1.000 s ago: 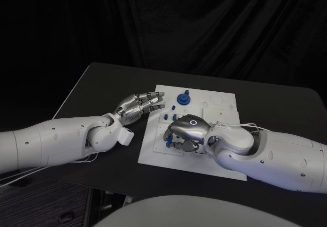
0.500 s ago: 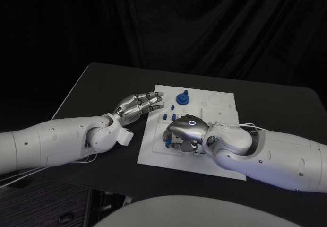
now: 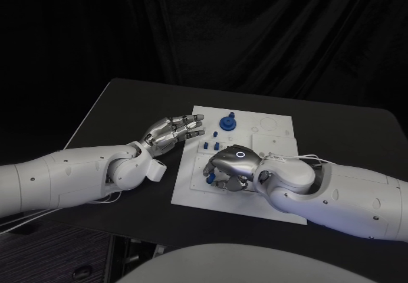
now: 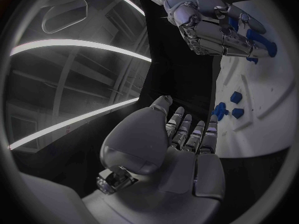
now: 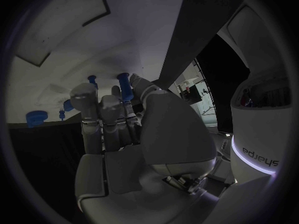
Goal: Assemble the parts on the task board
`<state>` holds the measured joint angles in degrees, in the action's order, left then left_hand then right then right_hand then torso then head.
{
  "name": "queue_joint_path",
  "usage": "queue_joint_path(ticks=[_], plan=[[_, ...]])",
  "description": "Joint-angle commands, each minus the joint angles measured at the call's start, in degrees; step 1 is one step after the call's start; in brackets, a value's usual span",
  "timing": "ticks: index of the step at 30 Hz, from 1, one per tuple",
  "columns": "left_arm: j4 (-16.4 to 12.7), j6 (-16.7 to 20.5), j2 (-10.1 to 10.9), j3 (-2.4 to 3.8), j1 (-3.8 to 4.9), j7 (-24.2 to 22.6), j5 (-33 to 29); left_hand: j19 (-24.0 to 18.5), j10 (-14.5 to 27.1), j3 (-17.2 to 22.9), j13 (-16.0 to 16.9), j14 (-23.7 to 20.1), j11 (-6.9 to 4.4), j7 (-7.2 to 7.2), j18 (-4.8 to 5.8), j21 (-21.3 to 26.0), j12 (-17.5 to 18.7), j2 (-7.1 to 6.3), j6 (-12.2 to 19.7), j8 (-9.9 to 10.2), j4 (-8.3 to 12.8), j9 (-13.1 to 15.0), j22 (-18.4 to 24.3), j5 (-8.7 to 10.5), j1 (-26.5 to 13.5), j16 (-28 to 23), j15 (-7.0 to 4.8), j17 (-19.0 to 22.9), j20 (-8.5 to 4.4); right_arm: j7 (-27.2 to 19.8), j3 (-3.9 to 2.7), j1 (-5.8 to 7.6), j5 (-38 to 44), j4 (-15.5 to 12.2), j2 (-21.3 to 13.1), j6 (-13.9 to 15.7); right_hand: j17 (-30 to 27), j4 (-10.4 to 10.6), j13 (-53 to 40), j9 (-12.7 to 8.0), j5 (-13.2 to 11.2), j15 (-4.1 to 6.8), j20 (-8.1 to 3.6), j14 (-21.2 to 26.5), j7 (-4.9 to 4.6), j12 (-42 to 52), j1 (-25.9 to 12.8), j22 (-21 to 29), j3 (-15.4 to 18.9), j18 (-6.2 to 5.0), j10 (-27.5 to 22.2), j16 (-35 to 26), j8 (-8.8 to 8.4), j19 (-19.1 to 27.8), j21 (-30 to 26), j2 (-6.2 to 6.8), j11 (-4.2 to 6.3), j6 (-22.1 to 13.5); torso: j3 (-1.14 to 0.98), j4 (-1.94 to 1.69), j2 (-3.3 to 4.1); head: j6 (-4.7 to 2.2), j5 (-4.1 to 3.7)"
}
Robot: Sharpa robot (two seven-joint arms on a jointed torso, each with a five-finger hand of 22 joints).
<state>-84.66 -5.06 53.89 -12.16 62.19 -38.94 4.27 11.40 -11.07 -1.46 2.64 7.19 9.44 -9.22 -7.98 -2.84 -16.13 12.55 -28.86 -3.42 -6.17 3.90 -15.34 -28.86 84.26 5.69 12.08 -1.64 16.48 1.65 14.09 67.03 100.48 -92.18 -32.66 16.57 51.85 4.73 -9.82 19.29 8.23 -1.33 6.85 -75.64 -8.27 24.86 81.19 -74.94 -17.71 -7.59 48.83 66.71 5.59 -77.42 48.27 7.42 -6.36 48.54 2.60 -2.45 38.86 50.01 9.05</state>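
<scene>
While the left hand hovers spread, the right hand pinches a blue part.

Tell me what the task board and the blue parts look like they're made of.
Task board: probably matte white plastic; flat and even, with shallow moulded recesses. Blue parts: likely plastic too, uniform saturated colour, slight sheen. Neither can be confirmed from looks alone.

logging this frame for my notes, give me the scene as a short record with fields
surface: black table
task board: white plate mid-table
left hand: left hand beside the board's left edge, fingers apart, holding nothing
right hand: right hand over the board's near part, fingers curled down at a blue part; whether it is gripped is unclear
other parts: round blue part farther back, small blue pieces just ahead of the right hand
</scene>
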Motion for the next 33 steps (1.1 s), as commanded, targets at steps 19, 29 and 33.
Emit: queue_joint_path(ticks=[19,29,33], plan=[[-0.4,-0.1,0.4,0.06,-0.15,-6.5,-0.2,-0.3,0.3,0.4,-0.1,0.0,-0.05,0.02,-0.28,0.2,0.2,-0.1,0.4,-0.1,0.1,0.0,0.1,-0.06,-0.7,0.0,0.45,0.0,0.19,-2.8,-0.4,3.0,-7.7,-8.0,-10.0,10.7,-4.2,7.7,0.1,-7.7,2.8,-1.26,1.52,5.1,2.79,3.0,8.1,-3.6,8.5,-0.97,-19.8,-1.7,-1.66,3.7,-9.2,0.33,-2.58,-13.8,-0.02,-0.06,-0.08,-0.01,-0.64],[-0.7,0.5,0.6,0.06,-0.15,-6.6,-0.2,-0.2,0.2,0.5,0.0,0.1,0.06,-0.02,-0.15,0.1,0.0,-0.18,0.1,-0.1,-0.3,0.0,0.2,0.33,-1.2,0.1,0.5,-0.1,0.16,-4.1,-0.04,10.12,-22.8,-14.9,-22.9,10.0,-3.0,4.1,-3.9,-6.1,7.1,-0.42,0.97,4.3,-0.23,17.1,10.1,-4.5,5.0,-0.52,-6.6,-0.3,3.81,2.6,-5.3,-3.22,-0.12,-1.5,0.13,0.08,-0.11,-0.01,-2.66],[-0.8,0.6,0.7,0.06,-0.15,-6.5,-0.4,-0.2,0.2,0.5,0.0,0.1,0.09,-0.01,-0.14,0.1,-0.1,-0.2,0.0,-0.2,-0.3,0.1,0.2,0.35,-1.3,0.2,0.51,-0.1,0.17,0.2,0.06,10.95,-25.1,-15.7,-27.9,4.9,-4.5,6.0,-13.9,-4.3,4.7,2.04,-1.22,4.3,0.85,34.4,6.0,-4.1,6.5,-0.65,-2.1,-1.6,8.62,2.9,-6.2,-2.89,3.38,2.8,0.11,0.05,-0.11,-0.01,-3.51]])
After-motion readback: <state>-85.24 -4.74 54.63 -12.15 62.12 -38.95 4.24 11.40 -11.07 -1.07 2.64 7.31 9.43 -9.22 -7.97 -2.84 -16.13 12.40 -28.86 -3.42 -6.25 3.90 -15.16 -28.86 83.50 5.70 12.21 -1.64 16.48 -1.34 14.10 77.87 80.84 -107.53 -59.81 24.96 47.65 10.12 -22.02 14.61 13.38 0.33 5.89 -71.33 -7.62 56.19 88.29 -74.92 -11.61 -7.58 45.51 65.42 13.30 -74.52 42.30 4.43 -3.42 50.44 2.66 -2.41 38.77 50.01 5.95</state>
